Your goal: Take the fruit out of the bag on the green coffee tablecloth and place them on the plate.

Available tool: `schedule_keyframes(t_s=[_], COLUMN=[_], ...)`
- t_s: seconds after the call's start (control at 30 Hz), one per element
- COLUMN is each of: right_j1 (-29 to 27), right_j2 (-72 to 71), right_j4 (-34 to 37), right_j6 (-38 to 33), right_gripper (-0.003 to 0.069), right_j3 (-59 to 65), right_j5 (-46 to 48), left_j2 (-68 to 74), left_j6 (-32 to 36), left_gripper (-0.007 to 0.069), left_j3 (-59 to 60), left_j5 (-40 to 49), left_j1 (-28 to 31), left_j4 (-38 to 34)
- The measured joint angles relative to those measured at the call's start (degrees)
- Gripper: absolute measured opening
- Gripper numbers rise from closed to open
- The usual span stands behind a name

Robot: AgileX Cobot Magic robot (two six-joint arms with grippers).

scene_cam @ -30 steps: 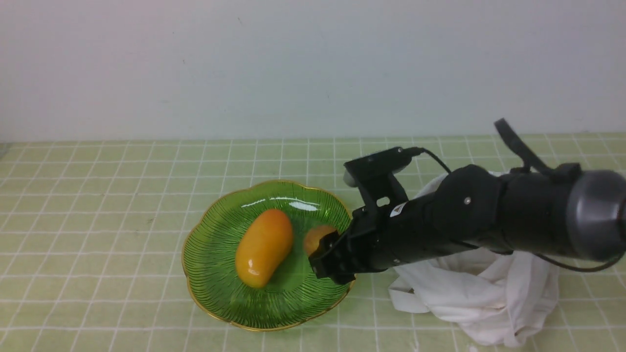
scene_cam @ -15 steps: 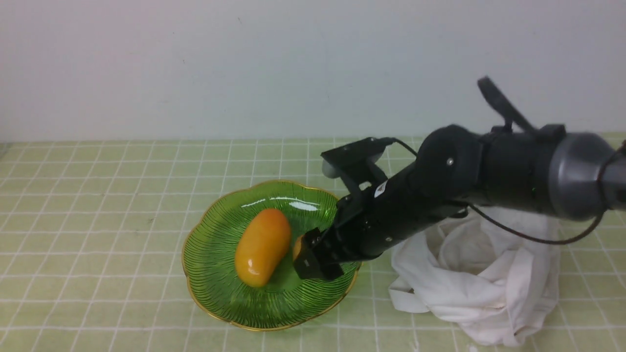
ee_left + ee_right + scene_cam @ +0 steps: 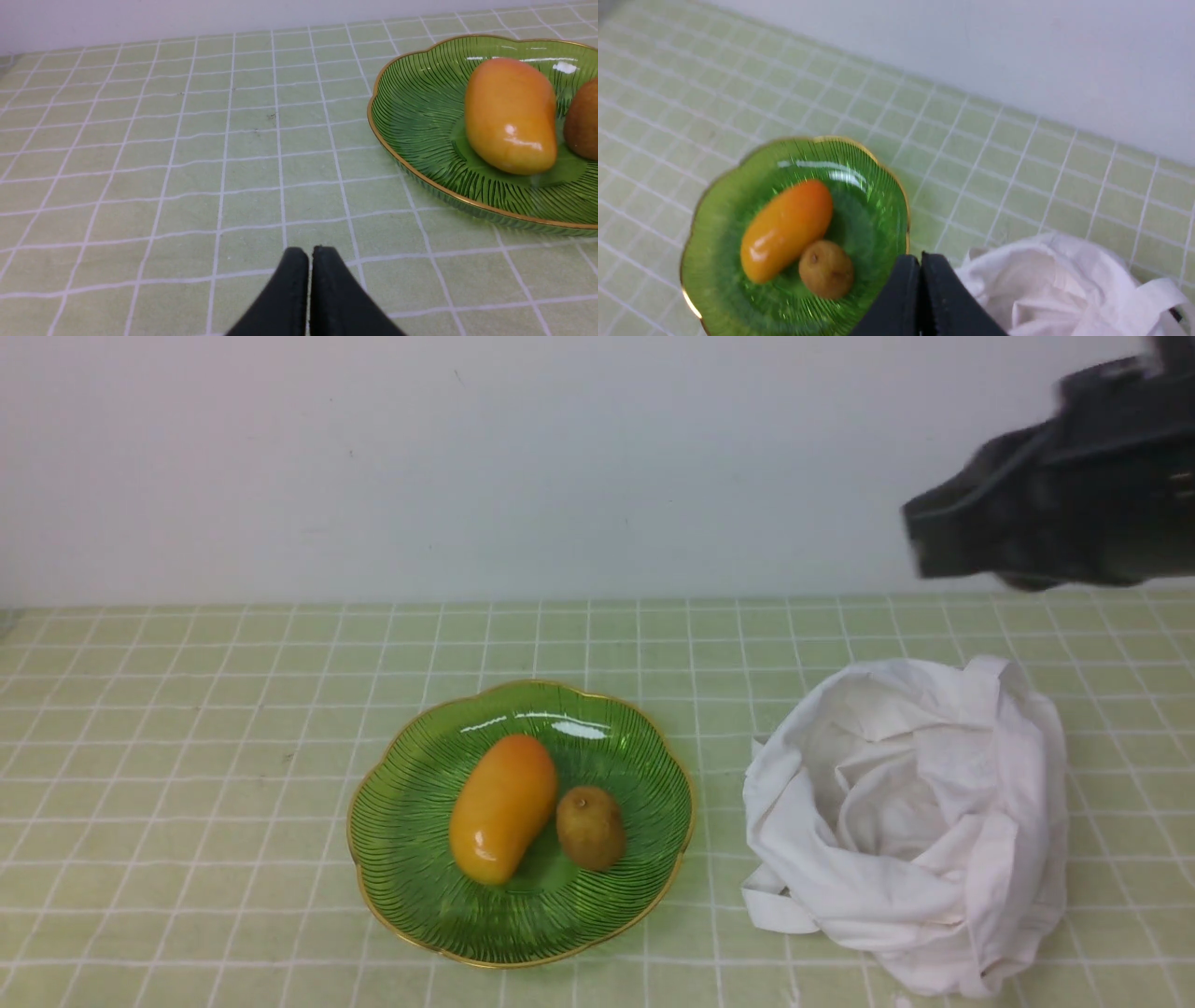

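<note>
The brown kiwi lies on the green glass plate, touching the glossy orange mango. It also shows in the right wrist view and at the edge of the left wrist view. The white cloth bag sits crumpled and open to the right of the plate on the green checked tablecloth. My right gripper is shut and empty, raised high at the upper right of the front view. My left gripper is shut and empty, low over the cloth left of the plate.
A plain pale wall runs along the back edge of the table. The bag's strap handle lies loose at its near left side.
My right gripper let go of the kiwi on the plate, then rose fast and pulled back to the upper right. The kiwi now rests beside the mango.
</note>
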Motion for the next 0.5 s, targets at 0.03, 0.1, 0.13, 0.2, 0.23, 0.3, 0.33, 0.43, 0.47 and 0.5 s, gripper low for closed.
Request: schedule_keyframes(t_s=[0.03, 0.1, 0.13, 0.2, 0.23, 0.3, 0.33, 0.43, 0.47, 0.5], right_j1=[0.0, 0.0, 0.0, 0.0, 0.0, 0.0, 0.0, 0.0, 0.0, 0.0], right_j2=[-4.1, -10.3, -13.6, -19.1, -21.5, -25.3, -27.4, -34.9, -36.4, -37.7], right_j4=[-0.6, -1.5, -1.9, -2.6, -2.8, -3.1, -3.3, -3.4, -3.4, -3.4], right_j6=[1.3, 2.8, 3.2, 3.8, 3.8, 3.8, 3.8, 3.9, 3.9, 3.8], right_gripper=[-0.0013, -0.0014, -0.0014, -0.0014, -0.0014, -0.0014, -0.0014, -0.0014, -0.0014, -0.0014], right_j3=[3.3, 9.3, 12.1, 19.1, 21.8, 25.9, 28.1, 35.5, 36.5, 38.0], right_j5=[-2.8, -7.8, -10.3, -16.6, -19.1, -23.2, -25.4, -32.6, -33.2, -33.8], left_j2=[0.0, 0.0, 0.0, 0.0, 0.0, 0.0, 0.0, 0.0, 0.0, 0.0], left_j6=[0.0, 0.0, 0.0, 0.0, 0.0, 0.0, 0.0, 0.0, 0.0, 0.0], left_gripper=[-0.0008, -0.0008, -0.0008, -0.0008, -0.0008, -0.0008, -0.0008, -0.0008, -0.0008, -0.0008], left_j3=[0.0, 0.0, 0.0, 0.0, 0.0, 0.0, 0.0, 0.0, 0.0, 0.0], left_j5=[0.0, 0.0, 0.0, 0.0, 0.0, 0.0, 0.0, 0.0, 0.0, 0.0], left_j1=[0.0, 0.0, 0.0, 0.0, 0.0, 0.0, 0.0, 0.0, 0.0, 0.0], left_j4=[0.0, 0.0, 0.0, 0.0, 0.0, 0.0, 0.0, 0.0, 0.0, 0.0])
